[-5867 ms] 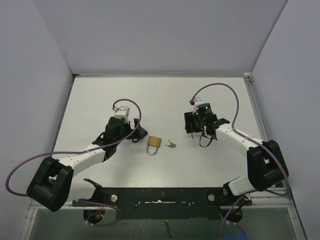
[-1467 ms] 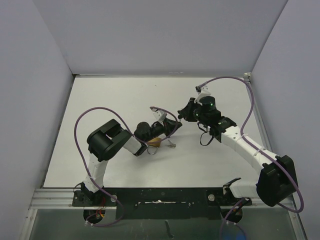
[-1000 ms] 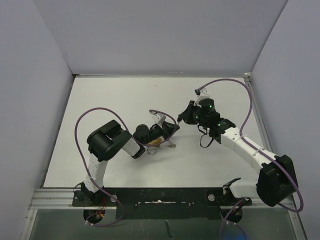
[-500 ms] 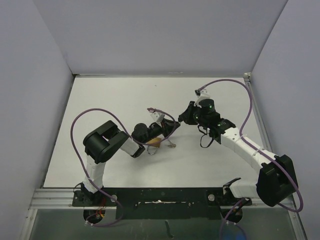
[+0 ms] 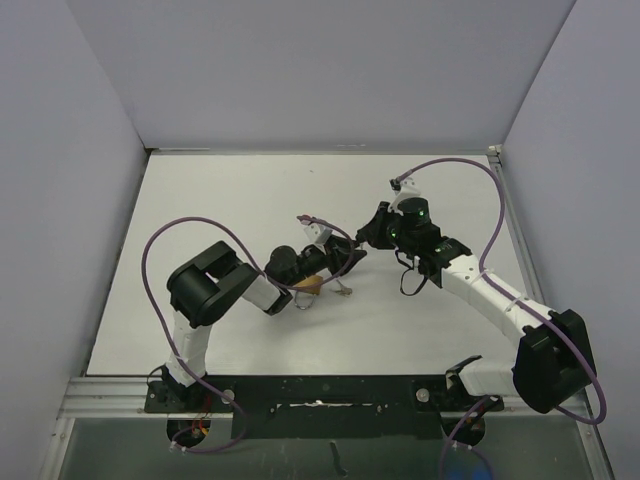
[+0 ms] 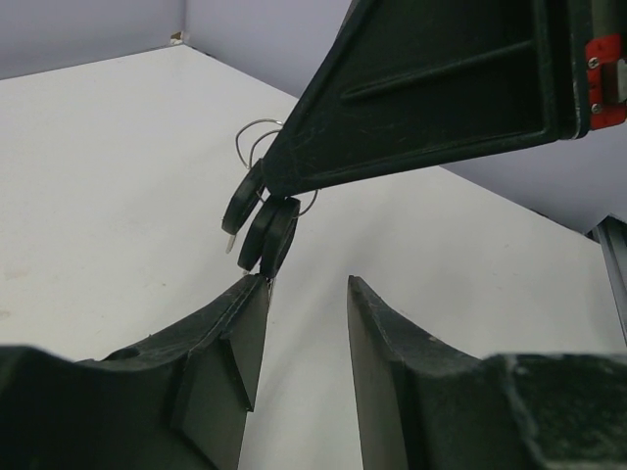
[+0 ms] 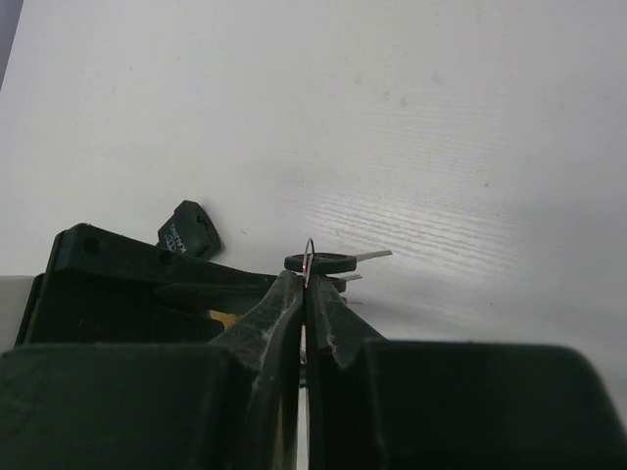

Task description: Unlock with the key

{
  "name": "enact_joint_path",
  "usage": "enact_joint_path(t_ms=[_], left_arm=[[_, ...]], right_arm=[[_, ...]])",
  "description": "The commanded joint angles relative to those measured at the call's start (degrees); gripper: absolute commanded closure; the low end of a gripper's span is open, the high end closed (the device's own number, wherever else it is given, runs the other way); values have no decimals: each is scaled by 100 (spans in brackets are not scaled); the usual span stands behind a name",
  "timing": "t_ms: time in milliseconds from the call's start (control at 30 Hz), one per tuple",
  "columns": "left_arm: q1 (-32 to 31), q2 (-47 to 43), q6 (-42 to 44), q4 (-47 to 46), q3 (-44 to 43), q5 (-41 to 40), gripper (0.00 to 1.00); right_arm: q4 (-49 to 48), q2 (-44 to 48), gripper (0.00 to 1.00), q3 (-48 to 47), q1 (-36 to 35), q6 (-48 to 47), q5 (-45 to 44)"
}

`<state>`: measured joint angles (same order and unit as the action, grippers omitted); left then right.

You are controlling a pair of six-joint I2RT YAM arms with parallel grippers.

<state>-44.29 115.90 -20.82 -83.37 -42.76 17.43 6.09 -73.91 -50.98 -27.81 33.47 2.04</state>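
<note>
A bunch of black-headed keys hangs on a thin wire ring. My right gripper is shut on that ring, with the top key lying flat just past its tips. In the left wrist view my left gripper stands open just below the keys with nothing between its fingers. The right gripper's finger reaches in from above. The brass padlock lies on the table, partly hidden under my left gripper. My right gripper is clear of it. A sliver of the padlock shows.
The white table is walled in by grey panels on three sides. A small black piece with white lettering shows past the left gripper's body. Purple cables loop over both arms.
My left gripper's jaws have opened over the last second. The right gripper stays shut on the key ring in about the same place.
</note>
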Motion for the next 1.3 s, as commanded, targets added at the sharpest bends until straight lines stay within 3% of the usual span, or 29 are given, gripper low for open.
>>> enact_joint_path(t_ms=[0,700,767,933,1133,1200,1267], left_arm=[[-62,15,-89,-345,-197,71,63],[-62,443,-52,-355,-561,-148,62],[-62,443,-37,-355,-578,-140,66],[-60,429,-40,-346,-576,-68,88],[-62,363,-82,-346,-417,3,100],[-60,296,-84,-351,-345,63,100],[-47,202,-123,-355,-251,196,100]], right_arm=[[-360,166,100,-61,-30,27,64],[-398,237,100,-39,-79,63,112],[-406,234,100,-42,-83,64,112],[-362,252,100,-43,-76,63,33],[-257,311,100,-52,-72,71,-145],[-179,303,100,-80,-70,72,-204],[-86,296,93,-118,-62,57,-253]])
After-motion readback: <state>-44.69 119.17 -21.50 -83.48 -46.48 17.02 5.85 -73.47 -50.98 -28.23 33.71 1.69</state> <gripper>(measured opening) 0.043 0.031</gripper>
